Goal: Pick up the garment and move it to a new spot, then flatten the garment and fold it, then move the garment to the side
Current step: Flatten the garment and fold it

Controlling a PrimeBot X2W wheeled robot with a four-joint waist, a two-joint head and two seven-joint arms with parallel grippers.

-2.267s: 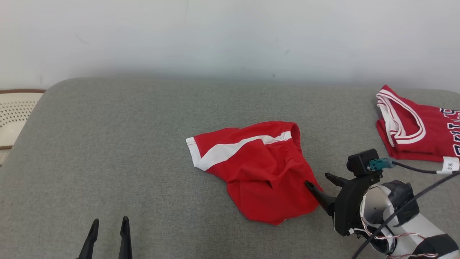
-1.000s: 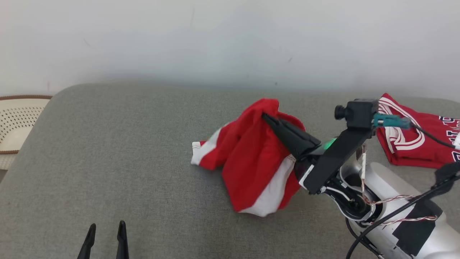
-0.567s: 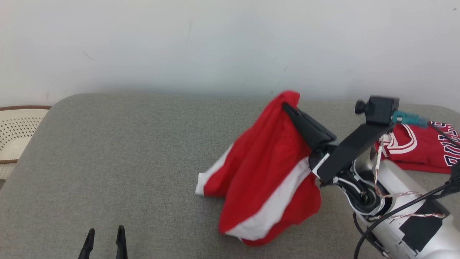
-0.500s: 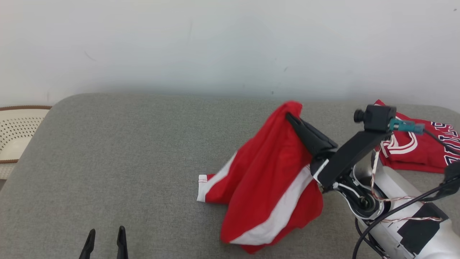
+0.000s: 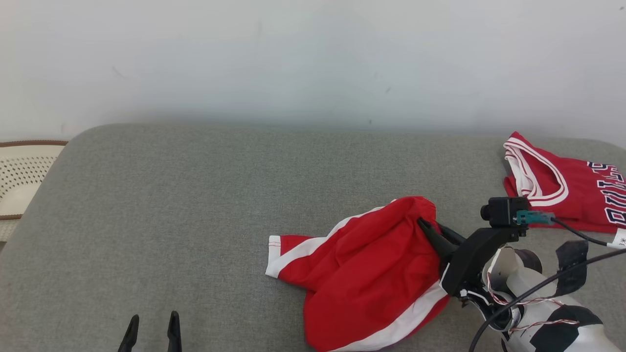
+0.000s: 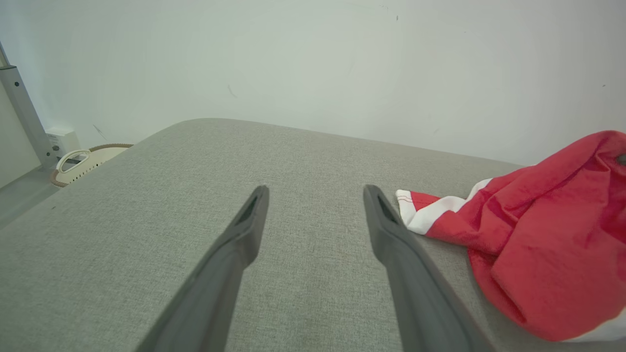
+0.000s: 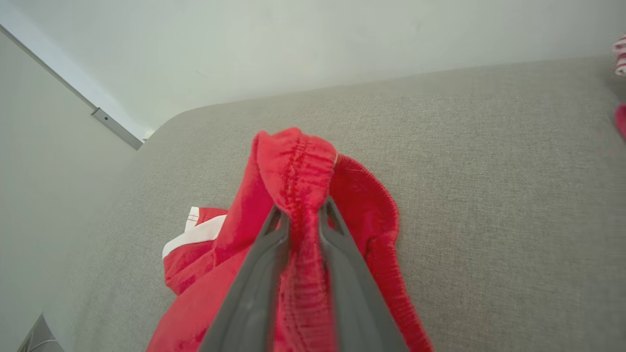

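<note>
The red shorts (image 5: 371, 264) with white stripes lie bunched on the grey padded bench (image 5: 195, 195), right of its middle and towards the near edge. The right jaws are closed on the gathered waistband. In the right wrist view the two dark fingers (image 7: 254, 283) press a fold of the elastic band between them, and the fabric (image 7: 298, 161) stands up just past their tips. The waistband end is lifted a little off the bench, while the rest of the shorts rests on it. One leg, with its white hem, lies flat to the left.

The left jaws stand wide open, their fingers (image 6: 234, 254) over bare bench at the near left, apart from the shorts and holding nothing.

A red jersey (image 5: 562, 190) with white trim and dark letters lies at the far right of the bench, apart from the shorts. A pale perforated basket (image 5: 19, 171) with a brown rim sits beyond the bench's left end, before a plain pale wall (image 5: 293, 58)
</note>
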